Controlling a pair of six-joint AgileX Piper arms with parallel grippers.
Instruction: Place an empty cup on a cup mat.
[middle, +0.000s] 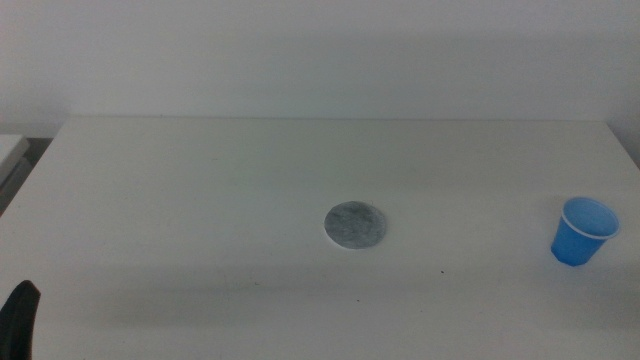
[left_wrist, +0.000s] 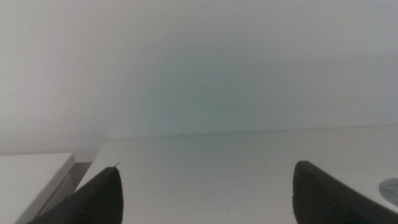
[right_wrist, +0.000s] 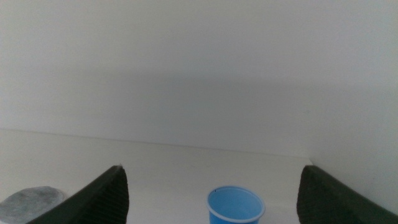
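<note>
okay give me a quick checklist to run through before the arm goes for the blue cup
1. Cup upright, mouth up, on the table: ok.
2. Cup empty: ok, only blue inside shows in the right wrist view.
3. Cup mat bare, nothing on it: ok.
4. Right gripper open, fingers wide apart, cup centred ahead between them: ok.
5. Left gripper open, waiting near the table's near left corner, away from both: ok.
6. Path from cup to mat free of other objects: ok.
</note>
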